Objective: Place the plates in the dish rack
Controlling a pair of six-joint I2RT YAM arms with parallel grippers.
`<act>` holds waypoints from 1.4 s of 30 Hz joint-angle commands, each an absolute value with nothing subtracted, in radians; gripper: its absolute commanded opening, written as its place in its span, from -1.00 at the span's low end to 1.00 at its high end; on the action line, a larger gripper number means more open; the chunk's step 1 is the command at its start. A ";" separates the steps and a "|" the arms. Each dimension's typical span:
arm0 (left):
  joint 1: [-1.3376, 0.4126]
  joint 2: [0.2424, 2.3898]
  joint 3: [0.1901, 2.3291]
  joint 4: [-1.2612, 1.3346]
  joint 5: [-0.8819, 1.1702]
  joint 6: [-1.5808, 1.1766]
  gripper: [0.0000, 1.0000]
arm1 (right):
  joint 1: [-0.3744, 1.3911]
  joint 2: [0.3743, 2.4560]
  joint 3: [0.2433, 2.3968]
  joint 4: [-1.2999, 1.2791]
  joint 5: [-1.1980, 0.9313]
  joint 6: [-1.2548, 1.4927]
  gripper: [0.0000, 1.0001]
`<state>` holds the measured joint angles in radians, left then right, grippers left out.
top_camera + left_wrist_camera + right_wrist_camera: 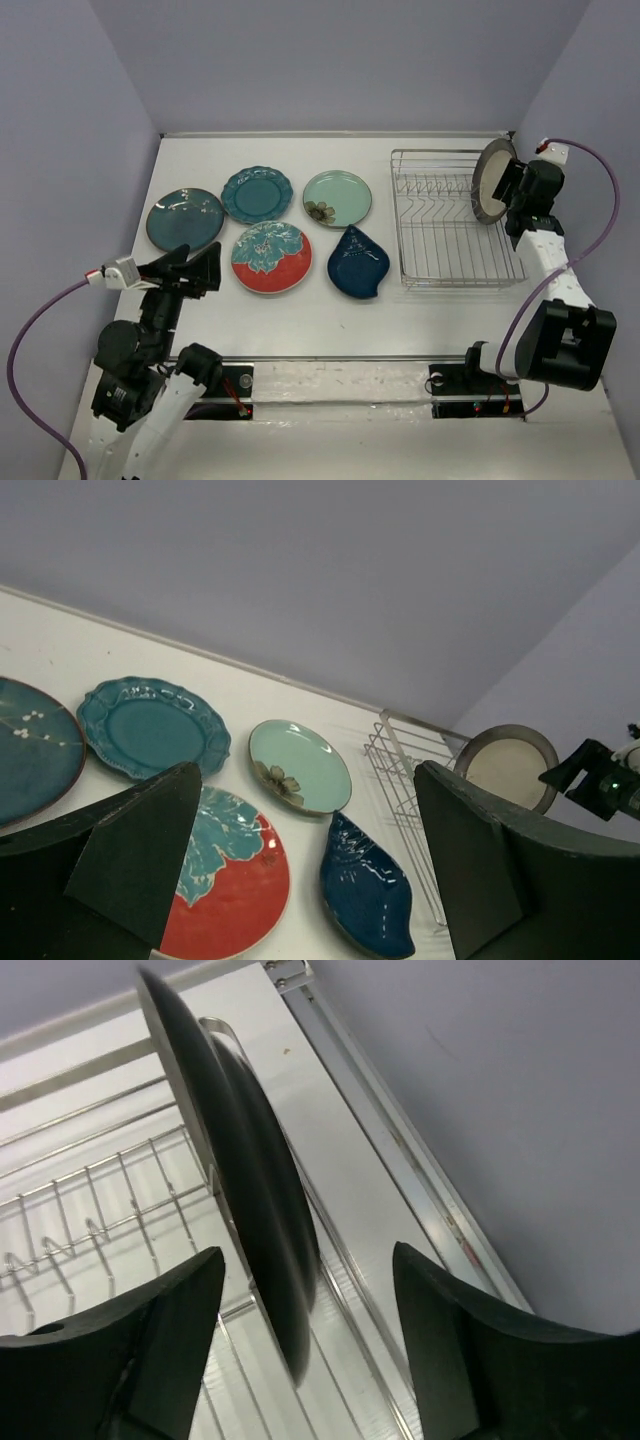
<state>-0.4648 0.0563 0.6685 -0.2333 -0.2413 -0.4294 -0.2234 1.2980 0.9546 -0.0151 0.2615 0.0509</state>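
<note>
Lavender walls close round a white tabletop [300, 320], where the silver wire dish rack [440, 250] sits at right centre of the overhead view and five plates lie flat in a cluster at left centre. A grey-beige plate with a dark rim [490, 178] stands on edge at the rack's upper right corner, and the right hand [510, 190] straddles it. In the right wrist view its fingers [150, 1350] are spread wide with the plate's rim between them, touching neither, though blur hides whether the plate sits between prongs. The left hand [195, 268], also spread wide and holding nothing, hovers at the cluster's lower left. Just right of it lies the red round plate with a teal floral pattern [271, 257], and just above it the dark teal round plate [185, 218]. The scalloped teal plate [257, 193], pale mint plate [337, 198] and dark blue leaf-shaped plate [358, 262] lie further toward the rack. The left arm looks nearer the red and dark teal plates, but the rack lies across the frame beside the right arm, so the next plate probably needs a long carry rightward.
</note>
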 commanded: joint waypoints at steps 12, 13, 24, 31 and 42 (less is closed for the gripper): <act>-0.469 0.322 0.560 -0.258 -0.253 -0.693 0.98 | -0.230 0.982 1.031 -0.195 0.079 0.517 0.69; -0.469 0.343 0.542 -0.265 -0.290 -0.727 0.97 | -0.230 0.932 1.013 -0.189 -0.014 0.553 0.69; -0.468 0.558 0.345 -0.186 -0.393 -0.977 0.92 | 0.046 0.773 0.808 -0.152 -0.285 0.618 0.70; -0.459 0.638 0.319 -0.160 -0.391 -0.991 0.80 | 0.265 0.798 0.767 -0.109 -0.242 0.612 0.71; -0.315 0.756 0.210 0.027 -0.259 -0.980 0.48 | 0.364 0.841 0.698 -0.028 -0.249 0.637 0.68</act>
